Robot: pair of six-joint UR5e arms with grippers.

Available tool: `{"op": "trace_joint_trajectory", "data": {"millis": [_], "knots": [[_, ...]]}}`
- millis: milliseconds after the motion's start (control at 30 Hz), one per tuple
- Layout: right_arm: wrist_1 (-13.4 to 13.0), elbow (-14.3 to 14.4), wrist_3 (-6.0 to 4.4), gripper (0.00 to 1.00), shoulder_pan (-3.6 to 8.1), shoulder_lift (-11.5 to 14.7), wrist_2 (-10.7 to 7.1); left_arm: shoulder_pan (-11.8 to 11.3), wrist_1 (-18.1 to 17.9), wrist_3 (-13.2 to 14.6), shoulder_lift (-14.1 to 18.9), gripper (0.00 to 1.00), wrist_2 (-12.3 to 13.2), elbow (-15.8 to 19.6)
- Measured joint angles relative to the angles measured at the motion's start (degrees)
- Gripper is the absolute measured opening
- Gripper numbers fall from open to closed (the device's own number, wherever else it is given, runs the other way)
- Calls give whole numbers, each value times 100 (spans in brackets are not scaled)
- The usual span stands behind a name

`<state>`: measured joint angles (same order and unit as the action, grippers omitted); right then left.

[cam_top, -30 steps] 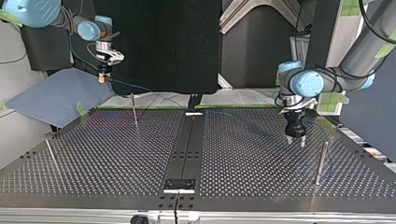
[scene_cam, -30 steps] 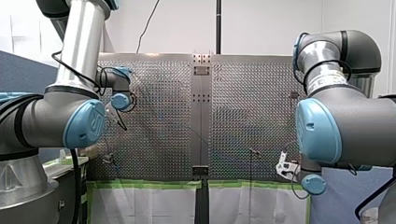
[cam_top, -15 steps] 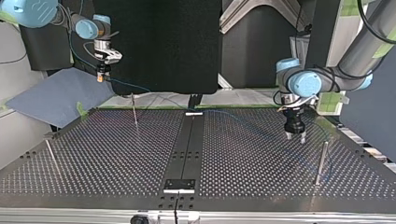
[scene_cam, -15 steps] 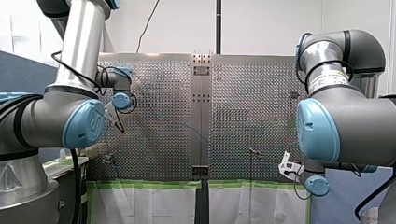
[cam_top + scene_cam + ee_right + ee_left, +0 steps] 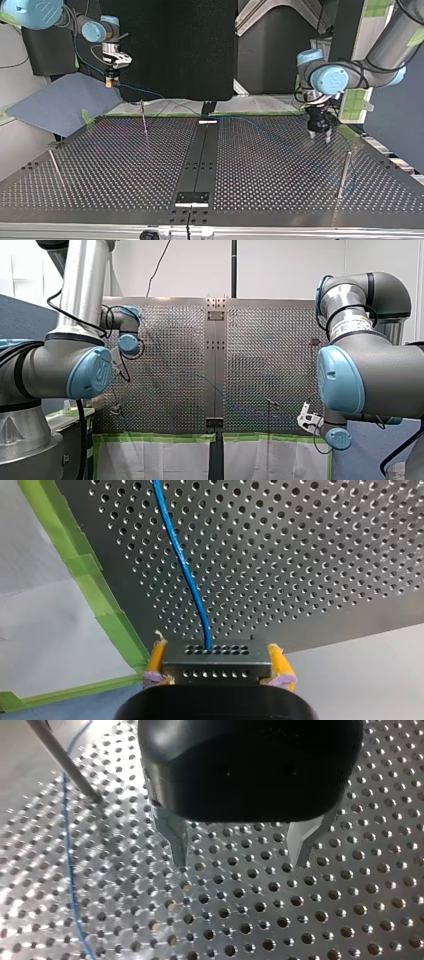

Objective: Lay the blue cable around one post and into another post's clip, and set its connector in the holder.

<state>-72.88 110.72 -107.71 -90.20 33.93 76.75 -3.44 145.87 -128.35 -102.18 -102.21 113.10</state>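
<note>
In the top view's upper left, my right gripper is clamped on the dark perforated metal connector, beyond the table's far edge, with a yellow pad on each side. The thin blue cable runs rightward past a slim metal post over the perforated metal table. At centre right, my left gripper hovers, metal fingers spread wide, near a second metal post.

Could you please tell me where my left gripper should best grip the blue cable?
Probably the blue cable on its straight stretch past the post, from above, with the open left gripper astride it: there it runs bare over the table, nothing crowding it.
</note>
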Motion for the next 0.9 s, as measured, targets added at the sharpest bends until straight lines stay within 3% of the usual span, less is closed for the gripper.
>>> {"op": "trace_joint_trajectory", "data": {"millis": [233, 533, 900], "knots": [[32, -7, -48, 0, -15, 1, -7, -45, 29, -43, 404, 100, 17, 405], [84, -31, -67, 0, -24, 2, -23, -65, 381, 101, 847, 100, -33, 829], [231, -121, -76, 0, -66, 2, -44, -47, 870, 445, 1337, 100, -61, 501]]}}
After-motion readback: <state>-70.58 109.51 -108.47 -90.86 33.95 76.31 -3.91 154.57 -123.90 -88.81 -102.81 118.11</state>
